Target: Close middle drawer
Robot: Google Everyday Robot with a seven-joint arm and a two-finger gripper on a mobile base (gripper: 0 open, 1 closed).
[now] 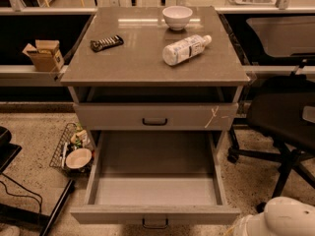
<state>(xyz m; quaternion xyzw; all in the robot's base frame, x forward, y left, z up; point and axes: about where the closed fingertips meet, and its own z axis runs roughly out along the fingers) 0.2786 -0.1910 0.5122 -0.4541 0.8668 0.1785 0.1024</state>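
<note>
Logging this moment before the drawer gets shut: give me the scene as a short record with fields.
middle drawer: pulled out, long grey tray empty, black handle at front
upper drawer: shut, white scratch marks on right of front
countertop: white bowl, plastic bottle on its side, dark bar-shaped item
floor left: wire basket beside the open drawer
right: black office chair
gripper: not in view; only a white rounded arm part shows at lower right, near the drawer's front corner
</note>
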